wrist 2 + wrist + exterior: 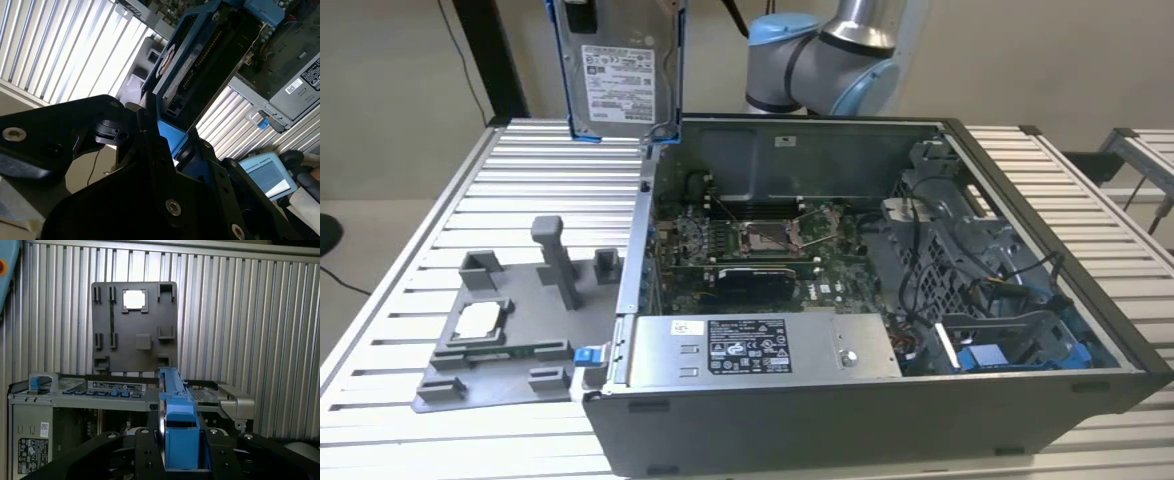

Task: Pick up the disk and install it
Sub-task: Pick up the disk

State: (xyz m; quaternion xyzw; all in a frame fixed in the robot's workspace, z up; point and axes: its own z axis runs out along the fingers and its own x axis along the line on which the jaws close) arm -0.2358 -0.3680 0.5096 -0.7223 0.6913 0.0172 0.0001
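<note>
One disk (620,80) hangs upright above the worktop (520,170), clamped firmly in your end effector (180,445) just outside the open case (827,150), so I think you should keep it vertical and clear of the case wall.

The disk (620,75), at eleven o'clock in the exterior view, is silver-grey with a white black-printed label, edged by a bright blue bracket (179,415). The pincer (181,442) is matt black. The table (520,180) is pale silver, striped with parallel ribs. At eight o'clock the fixture plate (514,290) is plain mid-grey, its chip (478,320) shiny silver. The computer case (854,420) is dark grey, its motherboard (720,235) dark green.
</note>
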